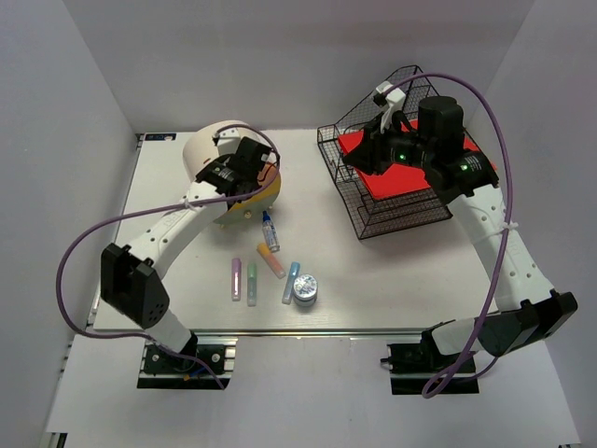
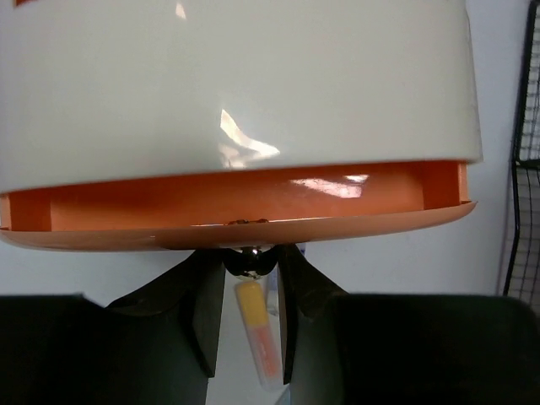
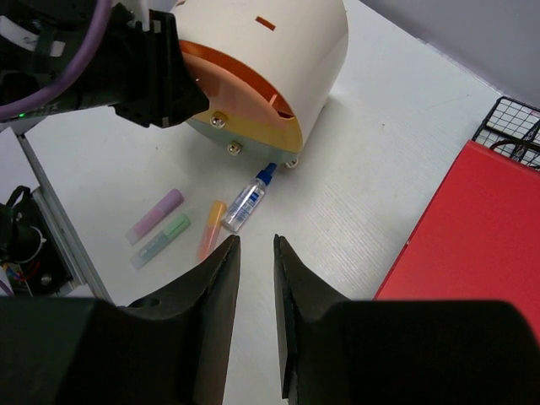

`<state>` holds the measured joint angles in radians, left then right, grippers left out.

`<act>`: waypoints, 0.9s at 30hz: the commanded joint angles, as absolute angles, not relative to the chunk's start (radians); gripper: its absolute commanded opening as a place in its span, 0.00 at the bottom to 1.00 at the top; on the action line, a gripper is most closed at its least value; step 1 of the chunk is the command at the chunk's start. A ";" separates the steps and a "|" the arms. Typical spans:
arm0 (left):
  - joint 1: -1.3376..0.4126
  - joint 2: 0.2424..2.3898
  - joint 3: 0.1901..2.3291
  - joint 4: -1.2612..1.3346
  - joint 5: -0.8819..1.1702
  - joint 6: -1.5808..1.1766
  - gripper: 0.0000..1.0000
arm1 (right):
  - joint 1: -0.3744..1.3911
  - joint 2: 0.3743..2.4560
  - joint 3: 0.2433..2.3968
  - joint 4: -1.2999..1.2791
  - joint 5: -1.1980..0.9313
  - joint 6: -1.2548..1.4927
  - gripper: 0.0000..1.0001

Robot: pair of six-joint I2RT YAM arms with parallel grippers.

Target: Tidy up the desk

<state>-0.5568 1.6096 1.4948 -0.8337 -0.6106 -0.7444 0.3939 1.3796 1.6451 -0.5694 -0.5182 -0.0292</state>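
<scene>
The white desk (image 1: 373, 280) holds a cream-and-orange round drawer box (image 1: 210, 149) at the back left. My left gripper (image 1: 254, 177) is at the box's front. In the left wrist view its jaws (image 2: 246, 257) are shut on a small metal knob (image 2: 246, 263) under the orange drawer's (image 2: 253, 198) rim. My right gripper (image 1: 359, 159) hovers over the left end of a black wire basket (image 1: 392, 224). In the right wrist view it (image 3: 256, 240) is slightly open and empty, high above the desk (image 3: 354, 194).
A red flat item (image 1: 401, 182) lies in the basket. On the desk in front of the box lie a small clear bottle with a blue cap (image 1: 270, 231), orange (image 1: 271, 260), purple (image 1: 236, 278), green (image 1: 251, 278) and blue (image 1: 291, 281) highlighters, and a round tin (image 1: 305, 288).
</scene>
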 commanded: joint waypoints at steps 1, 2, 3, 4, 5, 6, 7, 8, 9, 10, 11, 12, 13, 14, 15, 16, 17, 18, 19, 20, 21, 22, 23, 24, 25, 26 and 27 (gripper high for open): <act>-0.581 1.510 1.431 -0.786 -0.471 -0.755 0.17 | 0.390 1.347 1.652 -0.537 -0.503 -0.028 0.29; -0.590 1.499 1.422 -0.784 -0.444 -0.761 0.17 | 0.391 1.347 1.652 -0.535 -0.502 -0.029 0.29; -0.591 1.480 1.416 -0.775 -0.430 -0.759 0.17 | 0.391 1.348 1.651 -0.535 -0.502 -0.029 0.29; -0.591 1.474 1.413 -0.773 -0.419 -0.762 0.17 | 0.391 1.350 1.651 -0.537 -0.502 -0.029 0.29; -0.600 1.468 1.411 -0.775 -0.410 -0.761 0.17 | 0.393 1.350 1.651 -0.535 -0.502 -0.029 0.29; -0.600 1.465 1.411 -0.773 -0.384 -0.762 0.18 | 0.391 1.350 1.649 -0.537 -0.502 -0.029 0.29; -0.610 1.456 1.411 -0.775 -0.374 -0.762 0.18 | 0.391 1.350 1.651 -0.537 -0.502 -0.029 0.29; -0.611 1.451 1.410 -0.775 -0.367 -0.759 0.18 | 0.391 1.350 1.651 -0.537 -0.500 -0.031 0.29; -0.620 1.447 1.410 -0.775 -0.350 -0.759 0.18 | 0.390 1.348 1.649 -0.538 -0.500 -0.031 0.29; -0.620 1.440 1.408 -0.772 -0.345 -0.759 0.19 | 0.391 1.348 1.649 -0.535 -0.499 -0.032 0.29; -0.620 1.436 1.407 -0.773 -0.344 -0.759 0.19 | 0.391 1.350 1.648 -0.537 -0.497 -0.032 0.29; -0.620 1.434 1.405 -0.773 -0.344 -0.759 0.19 | 0.391 1.348 1.647 -0.538 -0.497 -0.032 0.29; -0.629 1.431 1.405 -0.776 -0.345 -0.761 0.19 | 0.391 1.348 1.646 -0.537 -0.497 -0.032 0.29; -0.629 1.431 1.404 -0.778 -0.345 -0.759 0.19 | 0.391 1.350 1.647 -0.537 -0.497 -0.032 0.29; -0.629 1.433 1.404 -0.782 -0.344 -0.759 0.19 | 0.391 1.348 1.647 -0.535 -0.497 -0.032 0.29; -0.629 1.433 1.402 -0.785 -0.341 -0.758 0.19 | 0.391 1.348 1.647 -0.538 -0.495 -0.035 0.30; -0.629 1.433 1.398 -0.793 -0.333 -0.758 0.19 | 0.391 1.347 1.649 -0.540 -0.495 -0.037 0.30; -0.629 1.431 1.394 -0.795 -0.336 -0.759 0.19 | 0.391 1.348 1.649 -0.541 -0.495 -0.038 0.30; -0.629 1.431 1.390 -0.798 -0.333 -0.756 0.19 | 0.391 1.347 1.649 -0.540 -0.495 -0.040 0.30; -0.629 1.424 1.384 -0.793 -0.331 -0.755 0.19 | 0.393 1.345 1.646 -0.540 -0.495 -0.041 0.30; -0.629 1.422 1.375 -0.793 -0.333 -0.755 0.20 | 0.393 1.345 1.644 -0.540 -0.495 -0.041 0.30; -0.629 1.419 1.373 -0.793 -0.336 -0.755 0.20 | 0.393 1.347 1.644 -0.540 -0.499 -0.041 0.30; -0.629 1.416 1.371 -0.790 -0.331 -0.755 0.20 | 0.390 1.350 1.644 -0.541 -0.499 -0.041 0.30; -0.629 1.413 1.371 -0.785 -0.330 -0.753 0.24 | 0.391 1.350 1.644 -0.540 -0.500 -0.041 0.30; -0.629 1.411 1.371 -0.785 -0.324 -0.753 0.32 | 0.391 1.350 1.644 -0.541 -0.500 -0.043 0.31; -0.629 1.405 1.373 -0.784 -0.321 -0.753 0.43 | 0.391 1.350 1.644 -0.541 -0.500 -0.043 0.33; -0.629 1.399 1.373 -0.781 -0.321 -0.753 0.49 | 0.393 1.350 1.644 -0.543 -0.502 -0.044 0.34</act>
<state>-0.6121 1.4601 1.3804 -0.8074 -0.3893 -0.7525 0.3931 1.3796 1.6444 -0.5697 -0.4999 -0.0334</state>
